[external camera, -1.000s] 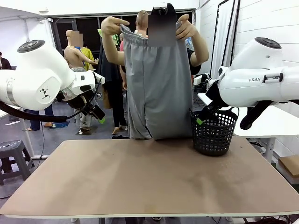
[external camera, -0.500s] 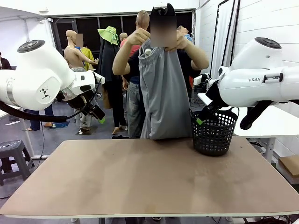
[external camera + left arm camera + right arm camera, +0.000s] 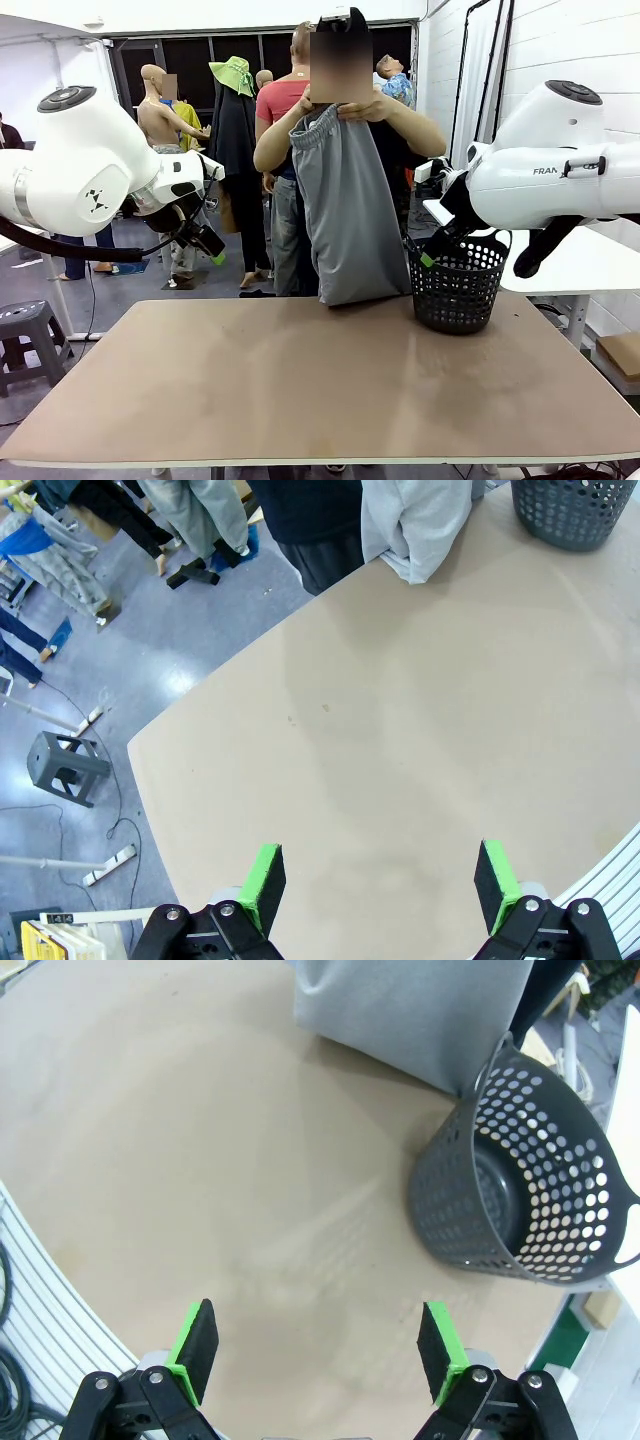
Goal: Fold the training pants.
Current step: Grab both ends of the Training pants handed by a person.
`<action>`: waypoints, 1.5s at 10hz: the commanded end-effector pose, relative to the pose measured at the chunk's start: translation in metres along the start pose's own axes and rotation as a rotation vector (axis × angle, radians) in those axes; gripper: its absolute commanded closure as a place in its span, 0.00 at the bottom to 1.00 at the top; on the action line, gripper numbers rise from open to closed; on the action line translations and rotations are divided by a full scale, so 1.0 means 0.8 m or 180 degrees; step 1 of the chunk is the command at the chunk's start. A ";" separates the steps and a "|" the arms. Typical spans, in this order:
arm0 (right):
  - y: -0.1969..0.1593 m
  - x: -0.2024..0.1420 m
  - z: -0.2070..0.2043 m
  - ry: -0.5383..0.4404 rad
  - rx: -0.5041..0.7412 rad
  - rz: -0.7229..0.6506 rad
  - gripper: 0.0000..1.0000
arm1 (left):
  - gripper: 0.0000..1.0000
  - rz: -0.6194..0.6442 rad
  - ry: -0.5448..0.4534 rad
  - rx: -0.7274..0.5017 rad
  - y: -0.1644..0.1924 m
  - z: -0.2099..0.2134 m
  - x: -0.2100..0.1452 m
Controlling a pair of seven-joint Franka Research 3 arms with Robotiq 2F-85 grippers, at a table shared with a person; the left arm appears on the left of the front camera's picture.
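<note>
A wide tan bench (image 3: 300,400) stretches ahead of me in a workshop with white walls, and a person stands at its far side. The person holds the light grey training pants (image 3: 345,210) up by the gathered waistband with both hands (image 3: 368,106) close together at chest height. The pants hang doubled lengthwise, and their lower end reaches the bench's far edge. Just beside them, toward my right, a black mesh plastic basket (image 3: 460,290) stands upright on the bench, and from my right wrist the fabric looks to brush its rim. My left claw (image 3: 375,880) hovers above bare bench with its green pads spread wide and nothing between them. My right claw (image 3: 318,1350) is likewise fully spread and empty, hanging over the bench near the basket.
</note>
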State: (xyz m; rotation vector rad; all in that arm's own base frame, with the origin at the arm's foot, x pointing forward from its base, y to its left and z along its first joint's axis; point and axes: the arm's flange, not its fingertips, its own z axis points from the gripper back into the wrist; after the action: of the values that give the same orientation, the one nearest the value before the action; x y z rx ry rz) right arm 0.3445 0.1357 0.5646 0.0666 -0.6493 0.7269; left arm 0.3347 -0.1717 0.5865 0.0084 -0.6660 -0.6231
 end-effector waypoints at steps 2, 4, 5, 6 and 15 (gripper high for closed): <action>0.000 0.001 0.000 -0.0015 -0.0007 0.0002 0.00 | 0.00 -0.0004 -0.0006 -0.0005 -0.001 0.001 0.000; 0.000 0.001 0.000 -0.0015 -0.0007 0.0002 0.00 | 0.00 -0.0004 -0.0006 -0.0005 -0.001 0.001 0.000; 0.000 0.001 0.000 -0.0015 -0.0007 0.0002 0.00 | 0.00 -0.0004 -0.0006 -0.0005 -0.001 0.001 0.000; 0.000 0.001 0.000 -0.0015 -0.0007 0.0002 0.00 | 0.00 -0.0004 -0.0006 -0.0005 -0.001 0.001 0.000; 0.000 0.001 0.000 -0.0015 -0.0007 0.0002 0.00 | 0.00 -0.0004 -0.0006 -0.0005 -0.001 0.001 0.000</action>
State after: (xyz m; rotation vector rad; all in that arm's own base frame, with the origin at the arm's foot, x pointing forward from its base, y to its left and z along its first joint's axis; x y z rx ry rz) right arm 0.3445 0.1357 0.5646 0.0666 -0.6493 0.7269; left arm 0.3347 -0.1717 0.5865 0.0084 -0.6660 -0.6231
